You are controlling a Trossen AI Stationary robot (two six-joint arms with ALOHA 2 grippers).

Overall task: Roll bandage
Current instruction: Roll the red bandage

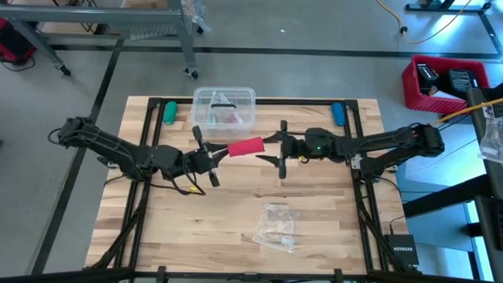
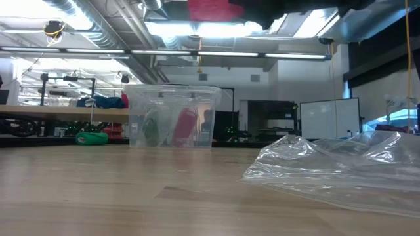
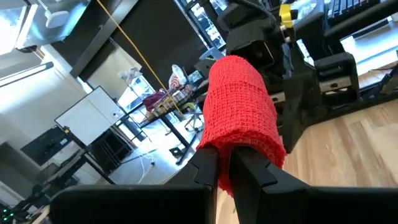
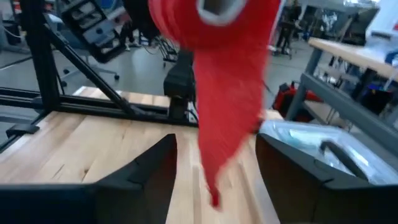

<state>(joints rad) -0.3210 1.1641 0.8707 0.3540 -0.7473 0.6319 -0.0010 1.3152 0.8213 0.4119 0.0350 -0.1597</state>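
Held above the middle of the wooden table (image 1: 236,228), the red-pink woven stretchy bandage (image 1: 245,148) is a fat roll clenched at one end in my left gripper (image 3: 225,168), while my right gripper (image 1: 280,149) gapes beside its loose tail.
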